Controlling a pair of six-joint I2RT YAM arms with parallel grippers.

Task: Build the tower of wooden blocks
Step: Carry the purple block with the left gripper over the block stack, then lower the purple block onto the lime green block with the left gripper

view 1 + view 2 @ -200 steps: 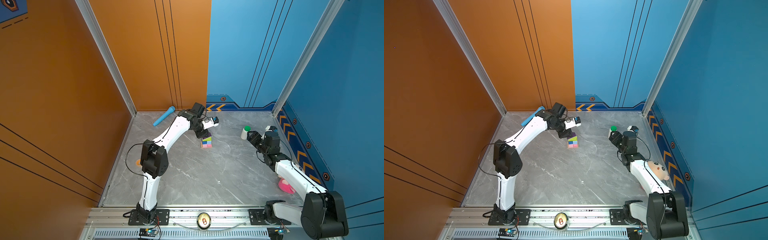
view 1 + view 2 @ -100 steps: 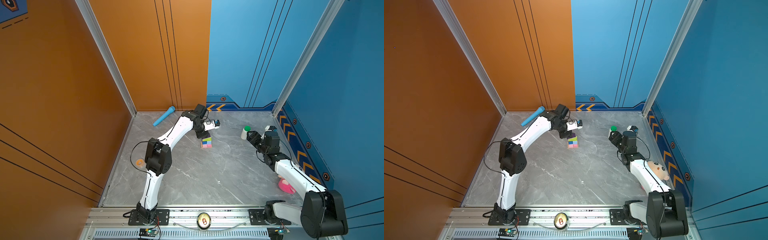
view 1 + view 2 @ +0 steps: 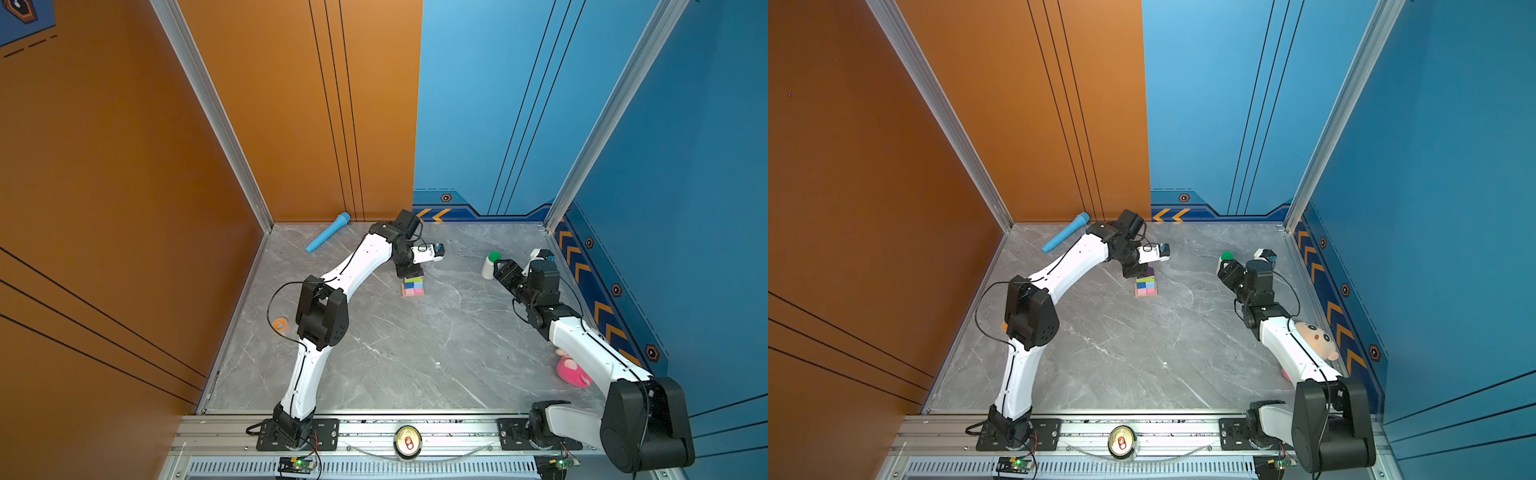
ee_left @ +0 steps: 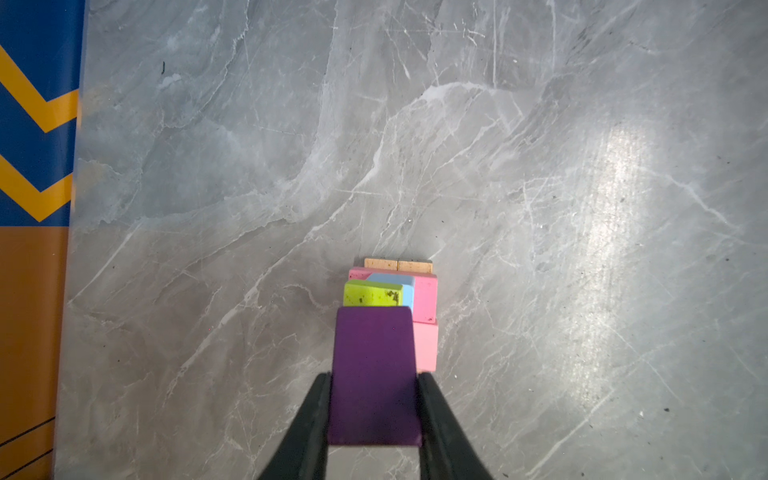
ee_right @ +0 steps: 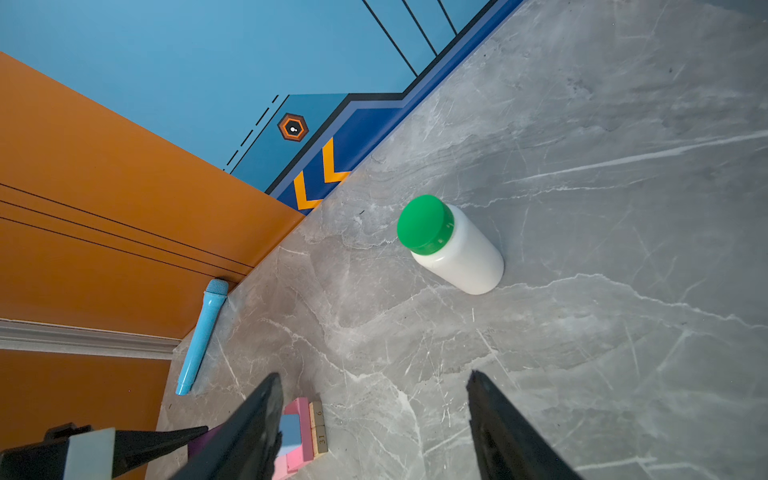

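Left gripper [image 4: 374, 378] with block [image 4: 373, 353] over tower [image 3: 412, 286]

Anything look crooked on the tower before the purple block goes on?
Yes: the lime-green bar looks slightly skewed and off to one side, leaving the light-blue cube and a pink bar uncovered beside it; the layers are not flush.

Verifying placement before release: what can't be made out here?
Contact between dark-purple peaked wood block and lime-green wood bar: left wrist view looks straight down; in both top views too small, half behind left gripper.
Right wrist view: multicoloured block tower cut by bottom edge, partly behind a finger of right gripper.
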